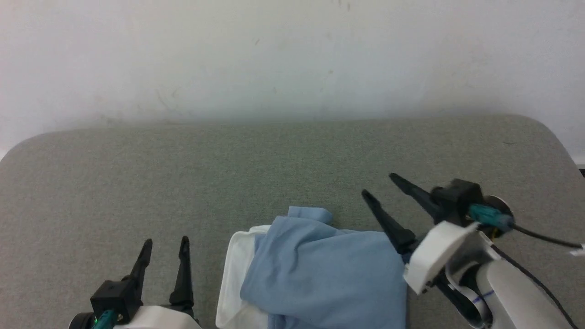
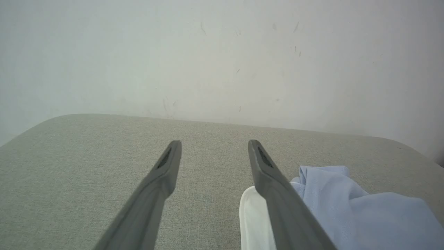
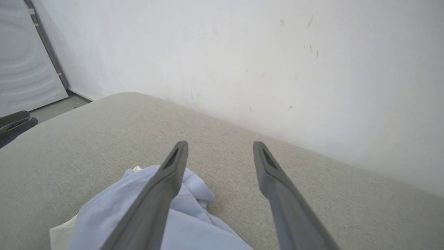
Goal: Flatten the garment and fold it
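The garment (image 1: 315, 269), light blue with a white panel on its left side, lies bunched near the table's front edge. Left of it, my left gripper (image 1: 165, 243) stands open with nothing between its fingers. In the left wrist view the garment (image 2: 364, 211) lies just right of the right finger (image 2: 277, 194), and the left gripper (image 2: 214, 144) holds nothing. My right gripper (image 1: 378, 185) hovers open at the cloth's right edge, fingers pointing up and left. In the right wrist view the right gripper (image 3: 220, 145) is empty, with the garment (image 3: 194, 222) under its left finger.
The grey fabric-covered table (image 1: 228, 173) has rounded far corners and ends at a white wall (image 1: 292, 55). A black cable (image 1: 539, 235) runs from the right wrist. A pale door and a strip of floor (image 3: 55, 107) show at the left of the right wrist view.
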{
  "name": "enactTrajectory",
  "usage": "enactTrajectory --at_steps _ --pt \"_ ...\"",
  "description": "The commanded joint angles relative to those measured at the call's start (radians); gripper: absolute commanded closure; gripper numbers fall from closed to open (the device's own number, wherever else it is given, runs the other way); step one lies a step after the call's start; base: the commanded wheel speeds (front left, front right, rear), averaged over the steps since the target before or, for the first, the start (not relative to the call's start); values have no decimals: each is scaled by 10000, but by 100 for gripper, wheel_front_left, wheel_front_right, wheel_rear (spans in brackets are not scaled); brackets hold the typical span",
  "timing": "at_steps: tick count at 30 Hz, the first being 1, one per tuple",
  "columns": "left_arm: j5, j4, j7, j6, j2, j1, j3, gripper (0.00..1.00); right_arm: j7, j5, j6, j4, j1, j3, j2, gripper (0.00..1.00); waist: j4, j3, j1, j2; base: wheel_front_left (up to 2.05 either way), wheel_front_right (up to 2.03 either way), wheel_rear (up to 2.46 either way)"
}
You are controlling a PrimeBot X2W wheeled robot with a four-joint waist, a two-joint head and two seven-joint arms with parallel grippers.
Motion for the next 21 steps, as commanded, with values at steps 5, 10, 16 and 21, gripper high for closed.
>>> enactTrajectory --at_steps 5,10,16,21 --pt "-103 23 -105 94 -23 308 338 0 -950 -1182 -6 -799 1587 -2044 208 0 -705 -214 0 0 0 0 0" --pt "-96 45 -125 99 -27 477 564 0 -1142 -1744 -6 -1643 2886 -3699 584 0 -933 -253 0 0 0 0 0" --pt "-95 31 -135 163 -39 681 829 0 -356 -1406 -6 -1905 3917 -5615 1216 0 -1123 -251 0 0 0 0 0" --pt "-115 8 -139 152 -85 794 960 0 1500 250 -6 -531 3827 -6839 1570 0 -1137 -183 0 0 0 0 0"
